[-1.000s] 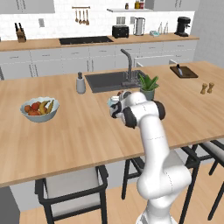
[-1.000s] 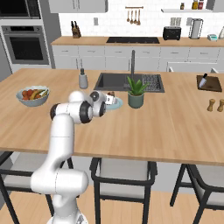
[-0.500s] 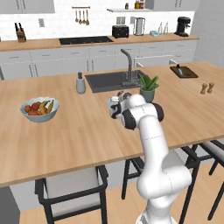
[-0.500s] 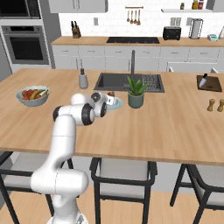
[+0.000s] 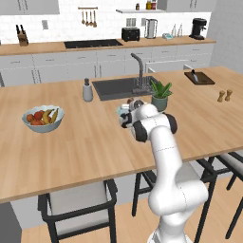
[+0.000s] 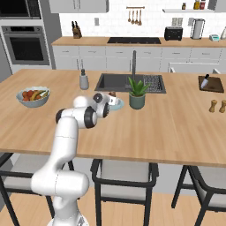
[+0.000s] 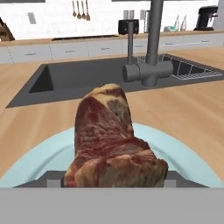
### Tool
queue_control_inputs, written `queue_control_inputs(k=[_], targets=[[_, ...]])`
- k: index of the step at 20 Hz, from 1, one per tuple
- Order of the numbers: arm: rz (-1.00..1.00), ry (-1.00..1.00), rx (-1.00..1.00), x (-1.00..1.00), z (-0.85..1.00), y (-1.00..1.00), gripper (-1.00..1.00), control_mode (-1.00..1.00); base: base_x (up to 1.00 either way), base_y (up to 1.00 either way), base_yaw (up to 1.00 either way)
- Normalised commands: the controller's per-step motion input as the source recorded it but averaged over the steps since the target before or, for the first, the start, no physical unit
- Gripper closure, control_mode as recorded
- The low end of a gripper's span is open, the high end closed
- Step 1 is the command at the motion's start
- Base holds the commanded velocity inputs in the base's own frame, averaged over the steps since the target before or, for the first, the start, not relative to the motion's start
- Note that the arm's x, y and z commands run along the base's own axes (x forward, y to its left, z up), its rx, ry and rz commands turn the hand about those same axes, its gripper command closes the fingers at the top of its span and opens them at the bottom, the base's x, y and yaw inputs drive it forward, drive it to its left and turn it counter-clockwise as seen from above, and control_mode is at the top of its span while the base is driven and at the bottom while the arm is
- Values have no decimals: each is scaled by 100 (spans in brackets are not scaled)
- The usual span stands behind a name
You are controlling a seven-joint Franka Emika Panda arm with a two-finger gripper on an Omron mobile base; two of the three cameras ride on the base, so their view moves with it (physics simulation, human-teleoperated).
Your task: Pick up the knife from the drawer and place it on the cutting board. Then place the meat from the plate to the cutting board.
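Reddish-brown and marbled, the meat (image 7: 114, 146) stands on the pale blue plate (image 7: 188, 159) and takes the lower middle of the hand view, very close to the camera. The plate lies on the wooden desk (image 5: 85, 142) just in front of the sink (image 7: 78, 78), beside the potted plant (image 6: 137, 92).

The tool (image 6: 107, 102) is at the plate, low over its near side. Its fingertips show at the bottom of the hand view, apart on both sides of the meat, but in the base views they are too small to read, so I cannot tell whether it is already pinching the meat.

The knife (image 6: 205, 81) seems to lie already on the dark cutting board (image 6: 212, 85), far to the robot's right on the desk, near the two small shakers (image 6: 217, 106). So I judge that the first half of the task is done and the step in hand is the taking of the meat from the plate.

The next move, as I judge it, calls for a firm grip on the chunk at its lower, wider part, because the shape is irregular and it could slip. After that the meat must be lifted free of the plate and carried a long way to the right. The board is well apart from here, so the base probably needs to drive. On the board, the meat should go on the free part next to the knife.
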Motion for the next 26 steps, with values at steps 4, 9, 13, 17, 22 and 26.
queue_control_inputs(k=[4,9,13,17,22,26], targets=[[0,-6,0,0,0,-15,100,-100,0,0,0],[0,-12,0,0,0,-3,100,-100,0,0,0],[0,-23,6,-28,11,0,100,-100,0,0,0],[0,-31,9,-64,19,0,100,-100,0,0,0],[0,-29,6,-92,36,0,100,-100,0,0,0],[0,-29,6,-100,85,0,100,-100,0,0,0]])
